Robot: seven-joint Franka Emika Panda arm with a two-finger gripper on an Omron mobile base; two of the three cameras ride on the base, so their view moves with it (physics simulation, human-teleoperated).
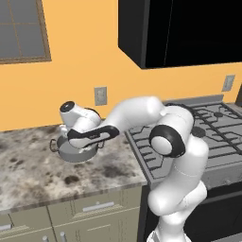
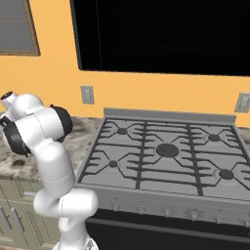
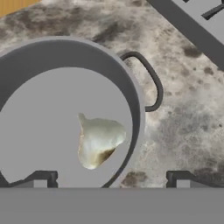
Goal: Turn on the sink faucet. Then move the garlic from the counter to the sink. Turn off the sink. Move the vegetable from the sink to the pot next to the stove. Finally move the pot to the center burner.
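A grey pot (image 3: 131, 100) with loop handles stands on the speckled counter (image 1: 38, 170), just left of the stove (image 1: 212, 127). The garlic (image 3: 98, 140), a pale lumpy bulb, lies on the pot's floor. My gripper (image 3: 111, 178) hangs right above the pot's near rim, open, its two fingertips (image 3: 41, 177) spread wide and nothing between them. In the left base view the hand (image 1: 85, 134) hovers over the pot (image 1: 75, 152). The center burner (image 2: 167, 150) lies in the middle of the cooktop (image 2: 166, 146). The sink and its faucet are out of view.
The stove's edge (image 3: 192, 26) runs close to the pot's right handle (image 3: 153, 83). Dark upper cabinets (image 1: 179, 28) hang above the cooktop. A wall outlet (image 1: 100, 96) sits behind the pot. Beige drawers (image 1: 94, 208) front the counter.
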